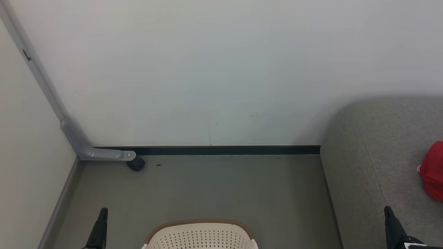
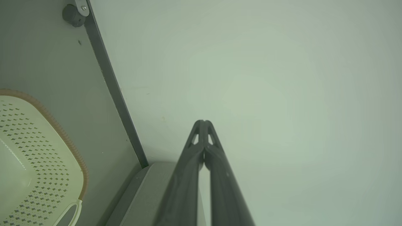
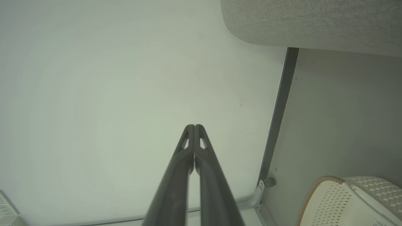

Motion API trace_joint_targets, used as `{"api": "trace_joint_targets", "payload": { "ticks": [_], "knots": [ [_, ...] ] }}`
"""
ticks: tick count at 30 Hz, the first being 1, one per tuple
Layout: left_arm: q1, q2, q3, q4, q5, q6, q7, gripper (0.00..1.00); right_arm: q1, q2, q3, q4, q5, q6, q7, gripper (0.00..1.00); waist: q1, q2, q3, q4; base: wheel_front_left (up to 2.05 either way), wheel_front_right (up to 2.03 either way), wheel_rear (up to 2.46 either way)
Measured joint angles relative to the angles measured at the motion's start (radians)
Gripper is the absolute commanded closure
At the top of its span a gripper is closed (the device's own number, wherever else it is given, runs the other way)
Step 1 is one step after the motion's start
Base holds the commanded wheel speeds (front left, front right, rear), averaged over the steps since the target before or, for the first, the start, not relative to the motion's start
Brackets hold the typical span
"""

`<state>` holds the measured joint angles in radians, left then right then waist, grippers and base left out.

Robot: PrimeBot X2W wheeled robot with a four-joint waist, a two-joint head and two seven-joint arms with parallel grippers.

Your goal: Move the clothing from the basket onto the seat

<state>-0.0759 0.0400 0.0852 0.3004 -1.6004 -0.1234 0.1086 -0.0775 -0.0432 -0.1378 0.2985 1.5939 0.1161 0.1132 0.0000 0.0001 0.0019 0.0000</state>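
Note:
The cream perforated basket [image 1: 200,237] with its brown rim stands on the floor at the bottom middle of the head view; its inside is cut off by the frame edge. It also appears as the basket [image 2: 34,157] in the left wrist view and the basket [image 3: 348,201] in the right wrist view. The grey seat [image 1: 377,166] fills the right side, and red clothing [image 1: 432,171] lies on it at the right edge. My left gripper [image 1: 103,211] points up left of the basket, shut and empty [image 2: 203,121]. My right gripper [image 1: 388,209] is over the seat's front, shut and empty [image 3: 194,126].
A pale wall [image 1: 221,69] runs across the back with a dark baseboard [image 1: 225,150]. A grey metal bracket with a black caster [image 1: 135,164] sits in the left corner, beside a side panel [image 1: 20,155]. Grey floor [image 1: 207,186] lies between basket and wall.

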Motion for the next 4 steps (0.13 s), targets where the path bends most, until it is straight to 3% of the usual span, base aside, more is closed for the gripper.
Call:
{"api": "trace_joint_targets", "payload": {
  "ticks": [4],
  "knots": [
    [0.0, 0.0, 0.0, 0.0, 0.0, 0.0, 0.0, 1.0, 0.0, 0.0, 0.0, 0.0, 0.0, 0.0, 0.0, 1.0, 0.0, 0.0, 0.0, 0.0, 0.0, 0.0, 0.0]
  ]
}}
